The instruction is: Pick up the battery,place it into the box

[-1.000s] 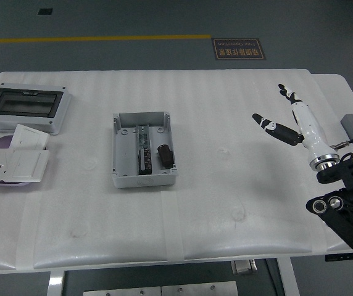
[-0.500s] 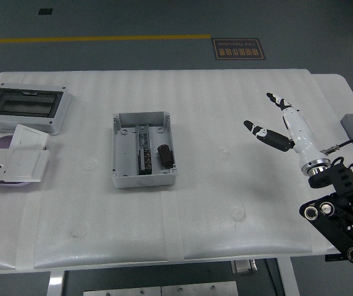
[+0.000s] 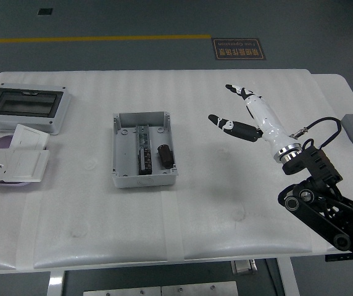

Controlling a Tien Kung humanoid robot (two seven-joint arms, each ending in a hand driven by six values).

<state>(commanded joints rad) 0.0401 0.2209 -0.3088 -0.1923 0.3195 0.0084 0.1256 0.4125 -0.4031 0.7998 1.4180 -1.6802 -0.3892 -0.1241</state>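
Dark battery (image 3: 163, 155) inside grey box (image 3: 124, 176), right robot hand (image 3: 245, 115) empty, fingers spread, well apart

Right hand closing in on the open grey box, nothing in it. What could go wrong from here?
1. The dark battery seems to lie already inside the grey box, beside the terminal strip; a blind pick would pull it back out.
2. The box walls leave little room, so the spread fingers of the right hand may catch the rim and shove the box.
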